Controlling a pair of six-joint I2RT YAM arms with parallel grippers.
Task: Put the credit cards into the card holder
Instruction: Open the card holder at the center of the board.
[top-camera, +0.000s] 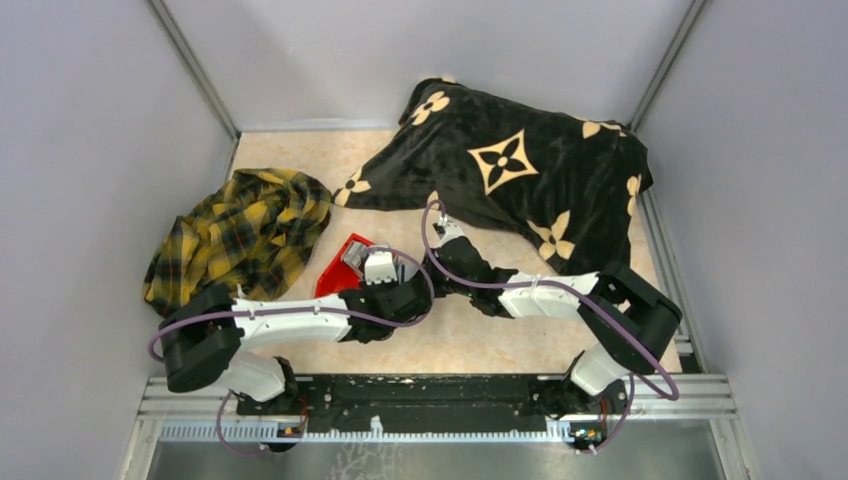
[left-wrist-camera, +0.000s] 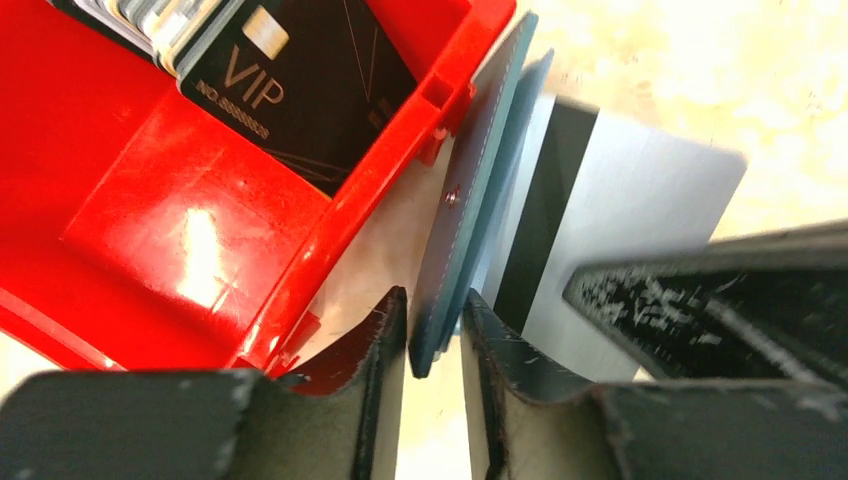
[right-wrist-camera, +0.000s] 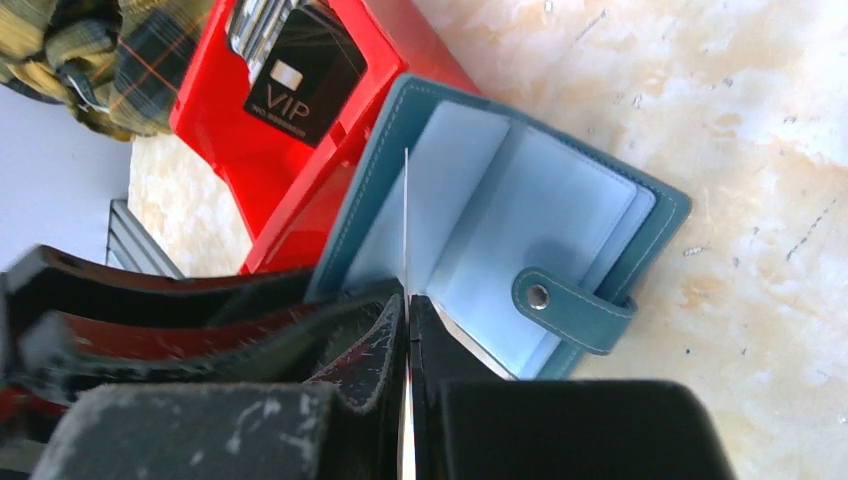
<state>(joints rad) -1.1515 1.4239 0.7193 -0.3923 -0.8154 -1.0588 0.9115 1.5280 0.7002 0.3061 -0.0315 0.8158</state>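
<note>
The teal card holder (right-wrist-camera: 500, 200) is tilted up, open, against the red bin (right-wrist-camera: 260, 170), its pale blue slots facing my right gripper. My right gripper (right-wrist-camera: 408, 300) is shut on a silver credit card (right-wrist-camera: 406, 220), seen edge-on and standing over the open holder. In the left wrist view that same card (left-wrist-camera: 640, 200) shows its black stripe behind the holder's raised cover (left-wrist-camera: 480, 200). My left gripper (left-wrist-camera: 435, 310) has its fingers closing on that cover's edge. More credit cards, a black VIP one (left-wrist-camera: 300, 90) on top, lie in the bin.
The red bin (top-camera: 340, 272) sits just left of both grippers. A yellow plaid cloth (top-camera: 240, 235) is bunched at the left, and a black blanket with tan flowers (top-camera: 520, 170) covers the back right. Grey walls stand at the left, right and back.
</note>
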